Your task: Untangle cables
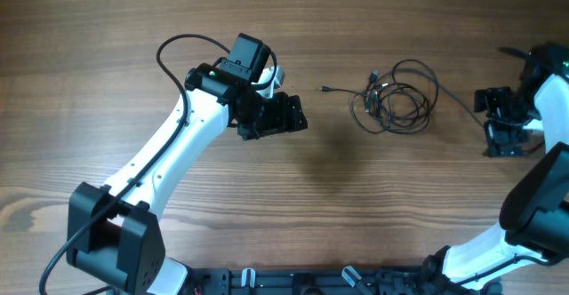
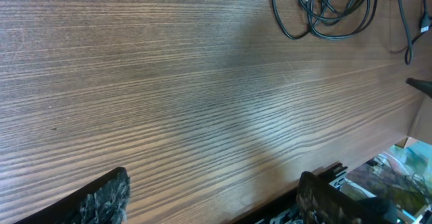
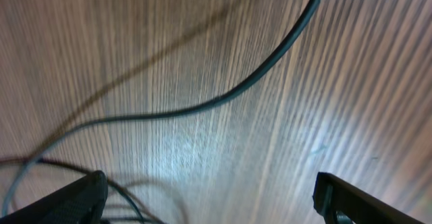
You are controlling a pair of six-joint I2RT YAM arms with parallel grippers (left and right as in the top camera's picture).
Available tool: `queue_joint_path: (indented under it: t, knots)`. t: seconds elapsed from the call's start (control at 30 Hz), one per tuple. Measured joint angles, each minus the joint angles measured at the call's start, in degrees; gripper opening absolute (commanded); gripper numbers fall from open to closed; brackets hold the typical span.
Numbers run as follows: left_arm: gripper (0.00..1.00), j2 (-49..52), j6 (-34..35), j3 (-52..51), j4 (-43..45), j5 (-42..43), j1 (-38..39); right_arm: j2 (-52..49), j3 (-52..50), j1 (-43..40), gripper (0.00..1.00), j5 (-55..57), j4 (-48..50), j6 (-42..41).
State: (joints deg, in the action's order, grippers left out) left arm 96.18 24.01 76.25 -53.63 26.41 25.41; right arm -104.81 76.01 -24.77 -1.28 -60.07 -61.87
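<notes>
Two grippers stand spread, neither pinching anything. The left gripper (image 2: 214, 200) hangs over bare table (image 1: 133, 28) to the left of the cables (image 1: 396, 99). The right gripper (image 3: 206, 200) is close above the wood at the right end, its fingers (image 3: 74, 200) wide, with one black strand (image 3: 256, 82) curving across just ahead of them. The cables lie in one loose knot of loops right of the table's middle. A small plug end (image 1: 327, 89) pokes out toward the left arm, and a long tail runs off toward the right one.

We judge the step in hand to be choosing a first hold. We would take that free tail with the right, low and square across it, so the thin cord seats between the fingers rather than under them. Then the left should pinch a loop — gently — before we draw the ends apart; a hard tug would likely tighten the knot.
</notes>
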Motion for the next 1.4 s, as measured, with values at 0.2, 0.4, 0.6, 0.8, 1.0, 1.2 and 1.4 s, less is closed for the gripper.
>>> queue_joint_path:
  t: [0.2,0.4,0.6,0.8,1.0,1.2,1.4]
  knots:
    - [0.81,0.00,0.00,0.02,-0.02,0.00,0.00,0.00,-3.85,0.00,0.95,0.00,7.41,-5.16]
    - [0.81,0.00,0.00,0.02,-0.02,0.00,0.00,0.00,-6.38,0.00,0.89,0.74,11.74,-7.37]
    - [0.81,0.00,0.00,0.02,-0.04,0.00,0.00,0.00,-7.87,0.00,0.68,2.51,13.88,-8.13]
    - [0.81,0.00,0.00,0.00,-0.15,0.00,0.00,0.00,-8.07,0.00,0.24,3.91,13.81,-8.48]
    - [0.81,0.00,0.02,0.00,-0.17,0.00,0.00,0.00,-8.07,0.00,0.04,4.33,13.42,-8.68]
    - [0.81,0.00,0.00,0.02,-0.17,0.00,0.00,0.00,-8.07,0.00,0.31,4.35,13.07,-8.41]
    - [0.81,0.00,0.00,0.02,-0.17,0.00,0.00,0.00,-8.07,0.00,0.50,4.44,13.16,-8.59]
